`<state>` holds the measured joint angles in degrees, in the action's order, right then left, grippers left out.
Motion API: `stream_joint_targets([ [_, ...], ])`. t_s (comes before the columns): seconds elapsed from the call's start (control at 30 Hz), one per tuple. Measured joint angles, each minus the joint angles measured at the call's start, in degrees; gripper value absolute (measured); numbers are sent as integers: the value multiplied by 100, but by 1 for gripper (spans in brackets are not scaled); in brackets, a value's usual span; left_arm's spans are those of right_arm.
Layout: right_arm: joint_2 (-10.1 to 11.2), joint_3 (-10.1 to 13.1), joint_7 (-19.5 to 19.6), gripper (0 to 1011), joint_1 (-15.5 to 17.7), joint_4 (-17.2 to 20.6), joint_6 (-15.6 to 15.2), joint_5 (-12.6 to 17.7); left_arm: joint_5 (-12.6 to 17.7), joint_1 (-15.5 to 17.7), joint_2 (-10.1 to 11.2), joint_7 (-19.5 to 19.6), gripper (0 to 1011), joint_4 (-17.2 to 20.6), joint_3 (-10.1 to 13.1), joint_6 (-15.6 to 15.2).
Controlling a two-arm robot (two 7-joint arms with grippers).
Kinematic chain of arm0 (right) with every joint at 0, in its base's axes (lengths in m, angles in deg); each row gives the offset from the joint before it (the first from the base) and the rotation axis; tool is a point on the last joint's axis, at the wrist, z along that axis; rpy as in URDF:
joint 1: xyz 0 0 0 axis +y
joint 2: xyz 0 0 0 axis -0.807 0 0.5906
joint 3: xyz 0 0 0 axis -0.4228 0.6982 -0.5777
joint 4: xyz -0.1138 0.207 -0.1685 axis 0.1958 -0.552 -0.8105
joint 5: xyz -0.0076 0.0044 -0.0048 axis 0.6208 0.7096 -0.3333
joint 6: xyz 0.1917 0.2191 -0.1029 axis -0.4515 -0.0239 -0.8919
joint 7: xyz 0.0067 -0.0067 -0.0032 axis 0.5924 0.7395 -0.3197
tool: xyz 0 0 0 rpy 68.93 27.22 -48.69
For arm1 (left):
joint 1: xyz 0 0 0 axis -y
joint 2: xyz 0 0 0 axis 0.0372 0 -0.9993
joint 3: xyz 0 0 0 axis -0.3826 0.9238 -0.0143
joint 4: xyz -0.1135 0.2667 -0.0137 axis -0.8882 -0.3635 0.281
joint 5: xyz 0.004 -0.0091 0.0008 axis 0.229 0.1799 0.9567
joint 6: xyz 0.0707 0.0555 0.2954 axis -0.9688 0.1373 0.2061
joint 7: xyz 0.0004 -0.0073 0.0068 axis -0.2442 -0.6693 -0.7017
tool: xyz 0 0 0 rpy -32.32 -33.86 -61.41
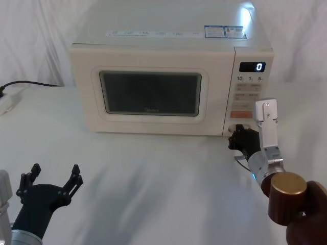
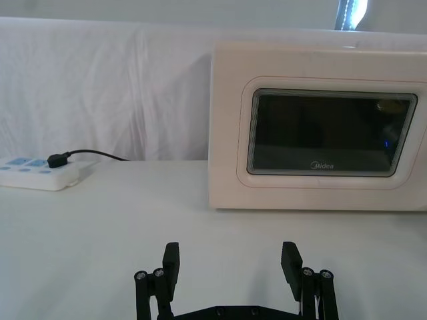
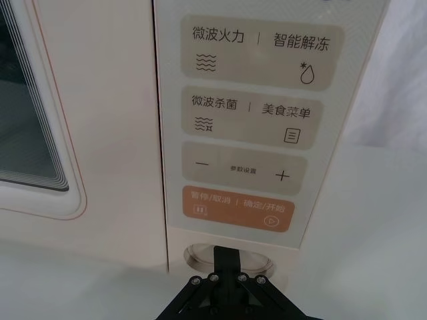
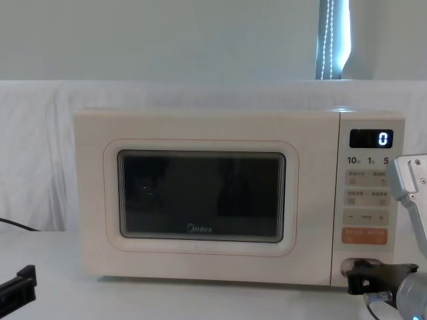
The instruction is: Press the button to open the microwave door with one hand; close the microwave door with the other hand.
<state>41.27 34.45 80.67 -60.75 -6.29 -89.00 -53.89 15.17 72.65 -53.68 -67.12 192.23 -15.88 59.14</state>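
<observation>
The cream microwave stands at the back of the table with its microwave door point(image 1: 150, 94) point(image 2: 330, 133) point(image 4: 200, 197) closed. The button point(image 3: 195, 255) point(image 4: 348, 266) is a pill-shaped key at the foot of the control panel, under the orange key point(image 3: 237, 208). My right gripper point(image 1: 236, 138) point(image 3: 229, 252) point(image 4: 358, 279) is shut, and its joined black tips rest against the button's front, covering its middle. Far from the oven, low over the near left of the table, my left gripper point(image 1: 53, 176) point(image 2: 230, 261) hangs open and holds nothing.
A white power strip point(image 2: 37, 175) point(image 1: 7, 102) with a black plug and cable lies at the left, near the white backdrop cloth. The white table point(image 1: 153, 173) stretches between the microwave and my left gripper.
</observation>
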Motion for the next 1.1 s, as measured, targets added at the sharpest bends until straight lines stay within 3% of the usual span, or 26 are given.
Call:
stream_joint_targets([
  [1.1, -29, 91, 49, 0, -307, -454, 128, 31, 0, 0, 0, 0, 1001, 0, 0, 0],
])
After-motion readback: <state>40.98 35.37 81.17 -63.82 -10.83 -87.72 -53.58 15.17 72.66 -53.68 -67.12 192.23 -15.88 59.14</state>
